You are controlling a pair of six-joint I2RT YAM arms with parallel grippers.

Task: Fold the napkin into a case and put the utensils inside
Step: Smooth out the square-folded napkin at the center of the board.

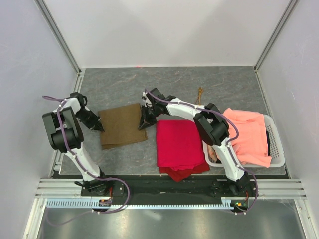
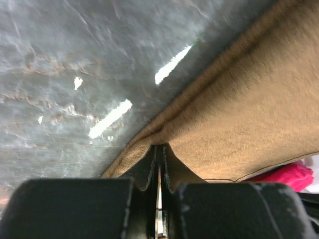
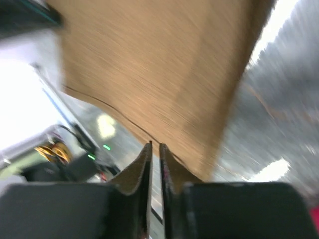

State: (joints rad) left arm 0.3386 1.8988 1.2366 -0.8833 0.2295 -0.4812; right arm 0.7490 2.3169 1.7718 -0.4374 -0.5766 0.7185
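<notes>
Top external view: shows the napkin (image 1: 122, 125) spread flat on the bench (image 1: 114, 84), left of centre, roughly rectangular, between the two sets of jaws. Places the left jaws at the middle of its left edge and the right jaws at the middle of its right edge.

Left wrist view: shows the left jaws pressed together on the hem of the napkin (image 2: 249, 114), with the fabric gathered into a small ridge at the tips and lying on the bench beyond.

Right wrist view: blurred. Shows the right jaws with only a thin slit between them and the edge of the napkin (image 3: 159, 64) just past the tips. Cannot tell whether fabric is pinched there or free.

Locates the utensils (image 1: 200, 93) as thin gold-coloured pieces on bare bench behind the right arm (image 1: 212, 127), well apart from the napkin; too small to tell one piece from the other.

Containers: white plastic basket (image 1: 277, 144) at the right side of the bench, holding a salmon-orange cloth (image 1: 249, 134) that fills most of it and drapes over its far rim. Beside it, on the bench between napkin and basket, a folded red cloth (image 1: 177, 144) with a darker red layer showing under its near edge.

Surface and room: grey stone-patterned bench; plain white walls on three sides; aluminium posts at the far corners; aluminium rail along the near edge, carrying the bases of the left arm (image 1: 65, 129) and the right arm.
</notes>
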